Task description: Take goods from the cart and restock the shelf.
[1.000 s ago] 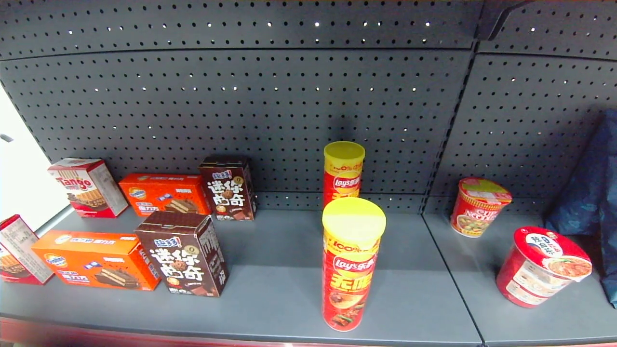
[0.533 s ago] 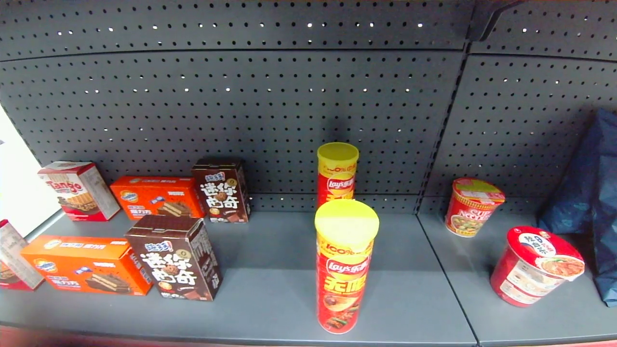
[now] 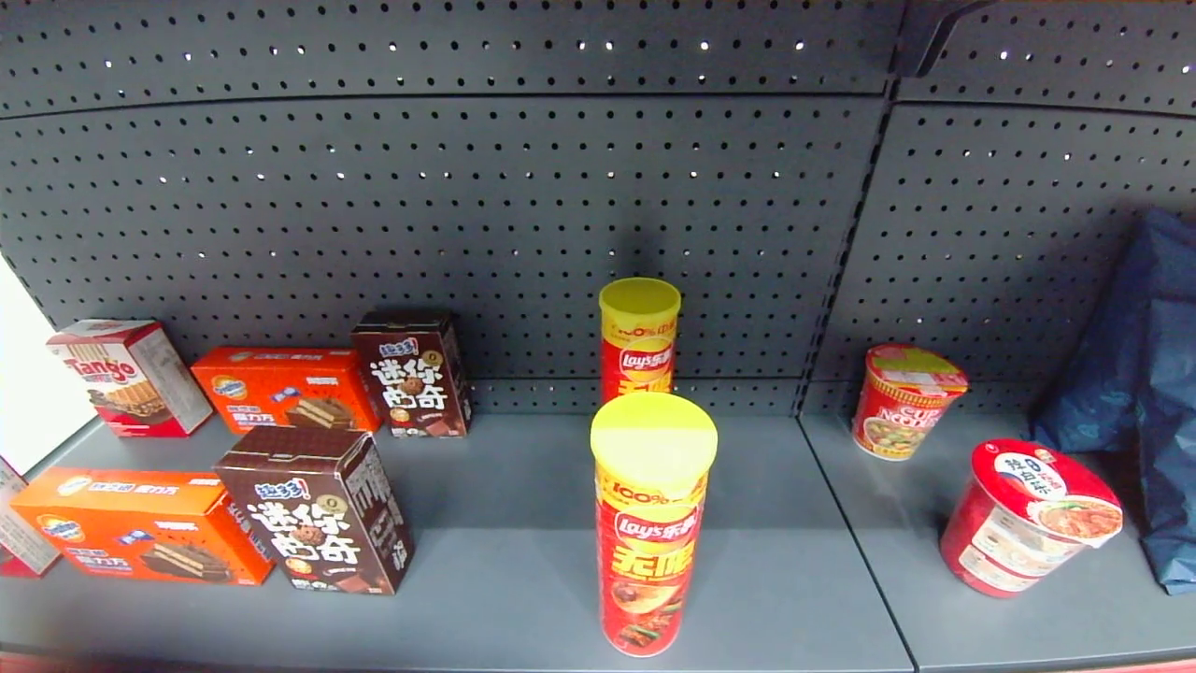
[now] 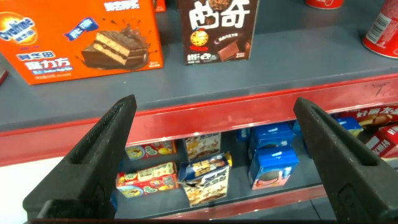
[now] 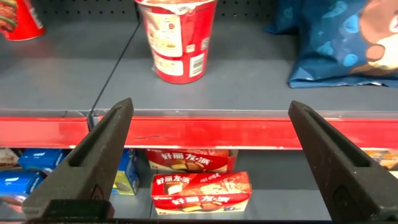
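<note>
The grey shelf carries two yellow-lidded chip cans, one in front and one behind. Left of them stand brown cookie boxes, orange wafer-cake boxes and a red wafer box. On the right are a cup noodle and a noodle bowl. My left gripper is open and holds nothing, low before the shelf's red front edge, below a brown box. My right gripper is open too, in front of the noodle bowl.
A blue bag leans at the far right of the shelf. A perforated back panel closes the shelf behind. Below the red edge, a lower shelf holds more boxes. Bare shelf lies between the brown boxes and the cans.
The whole head picture has slid to the left, so the camera has moved. The goods on the shelf stand as before.
</note>
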You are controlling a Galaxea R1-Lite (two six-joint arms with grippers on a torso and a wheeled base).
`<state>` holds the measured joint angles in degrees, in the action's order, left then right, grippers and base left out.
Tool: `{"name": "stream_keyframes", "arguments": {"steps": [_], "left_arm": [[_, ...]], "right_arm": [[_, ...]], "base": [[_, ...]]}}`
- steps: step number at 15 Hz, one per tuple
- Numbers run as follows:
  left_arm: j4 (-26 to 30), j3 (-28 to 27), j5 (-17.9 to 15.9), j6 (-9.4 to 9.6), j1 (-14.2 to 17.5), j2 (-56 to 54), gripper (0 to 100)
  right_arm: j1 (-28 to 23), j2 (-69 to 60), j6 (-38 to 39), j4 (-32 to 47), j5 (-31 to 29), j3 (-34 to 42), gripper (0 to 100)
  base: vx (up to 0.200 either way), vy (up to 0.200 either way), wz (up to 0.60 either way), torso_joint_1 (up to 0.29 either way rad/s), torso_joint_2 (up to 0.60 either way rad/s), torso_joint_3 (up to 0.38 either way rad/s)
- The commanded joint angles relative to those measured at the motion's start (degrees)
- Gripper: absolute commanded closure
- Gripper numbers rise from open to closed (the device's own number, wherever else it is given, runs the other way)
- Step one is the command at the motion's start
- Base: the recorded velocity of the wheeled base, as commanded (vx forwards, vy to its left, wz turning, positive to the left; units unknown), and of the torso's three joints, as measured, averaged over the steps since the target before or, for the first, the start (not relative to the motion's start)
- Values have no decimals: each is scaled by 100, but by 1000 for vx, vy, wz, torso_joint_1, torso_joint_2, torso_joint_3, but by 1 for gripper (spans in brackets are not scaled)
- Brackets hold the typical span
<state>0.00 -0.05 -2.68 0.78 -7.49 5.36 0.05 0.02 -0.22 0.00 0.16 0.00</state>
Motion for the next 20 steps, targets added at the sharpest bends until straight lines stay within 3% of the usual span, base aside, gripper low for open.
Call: {"name": "stream_keyframes", "arguments": {"steps": [1,20], "left_arm": [[0,-4,-4,10,1,9,0],[0,-4,-4,1,1,17,0]], "right_arm": [[4,-2,-4,0,2,0,0],[4,-2,-4,0,2,0,0]], "base": [[0,0,0,0,0,0],[-11,0,0,0,0,0]]}}
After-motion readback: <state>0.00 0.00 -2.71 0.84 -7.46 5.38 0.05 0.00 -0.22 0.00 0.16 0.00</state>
